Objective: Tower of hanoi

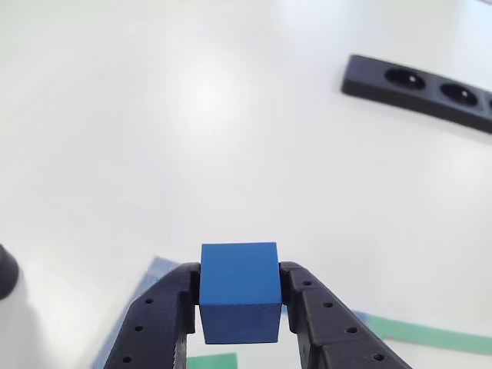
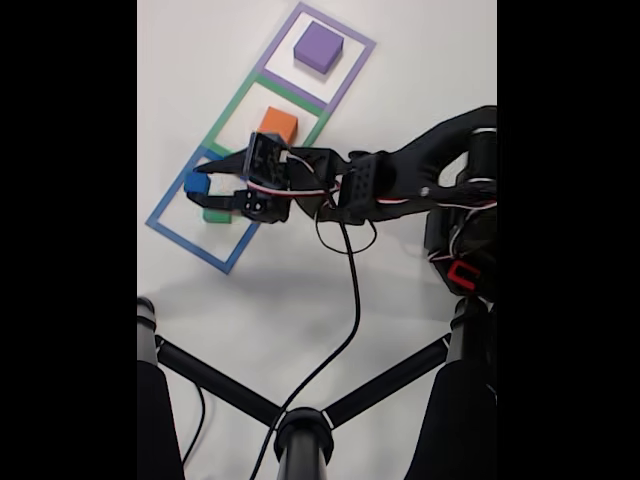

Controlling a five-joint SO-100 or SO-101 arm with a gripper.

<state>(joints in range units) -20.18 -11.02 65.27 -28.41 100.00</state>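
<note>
So the blue cube [image 1: 239, 290] is clamped between the two black fingers of the pincer [image 1: 241, 301], lifted off the white bench [image 1: 192, 115]. In the fixed view the blue cube [image 2: 196, 183] sits over the blue tape square [image 2: 170, 230], with the green block [image 2: 216, 213] partly hidden under the pincer. The orange block [image 2: 277, 125] is inside the green tape square [image 2: 228, 108], the purple block [image 2: 318, 47] in the purple tape square [image 2: 355, 75]. A black power strip [image 1: 419, 84] lies further off.

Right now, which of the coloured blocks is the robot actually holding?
The small blue cube, clamped between the gripper fingers. The green block, orange block and purple block all sit on the table in taped squares.
</note>
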